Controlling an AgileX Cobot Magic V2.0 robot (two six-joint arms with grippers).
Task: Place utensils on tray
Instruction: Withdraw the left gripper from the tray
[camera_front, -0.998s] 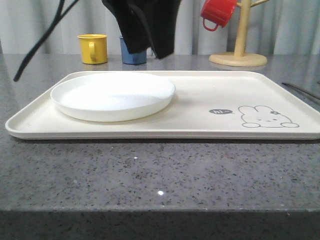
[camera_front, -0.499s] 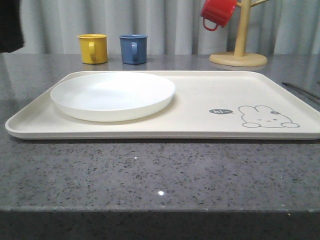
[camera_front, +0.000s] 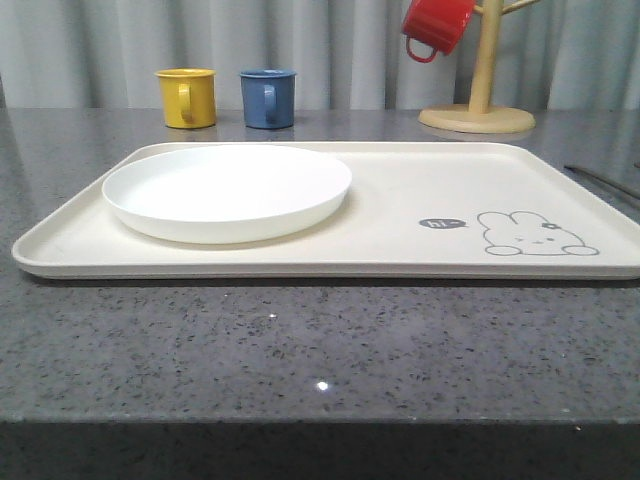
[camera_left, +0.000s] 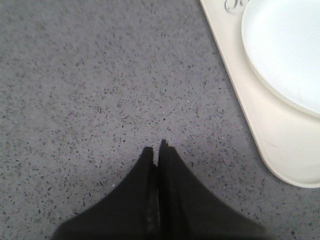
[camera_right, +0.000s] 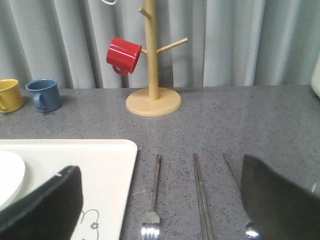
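Note:
The cream tray (camera_front: 400, 190) with the rabbit drawing lies across the table and carries a white plate (camera_front: 227, 190). Off its right edge the silver utensils lie side by side on the grey tabletop: a fork (camera_right: 154, 197), chopsticks (camera_right: 200, 195) and a spoon (camera_right: 233, 170), partly hidden behind a finger. My right gripper (camera_right: 159, 167) hovers open over them, one finger above the tray (camera_right: 102, 165), the other above the spoon. My left gripper (camera_left: 156, 149) is shut on nothing, over bare tabletop beside the tray's corner (camera_left: 280, 150).
A yellow mug (camera_front: 187, 97) and a blue mug (camera_front: 267, 97) stand behind the tray. A wooden mug tree (camera_front: 478, 100) at the back right holds a red mug (camera_front: 436, 25). Thin utensil handles (camera_front: 600, 180) show at the table's right edge.
The left arm, which hung dark over the back of the tray a second ago, has swung off to the left and left the front view. Tray and plate have not moved.

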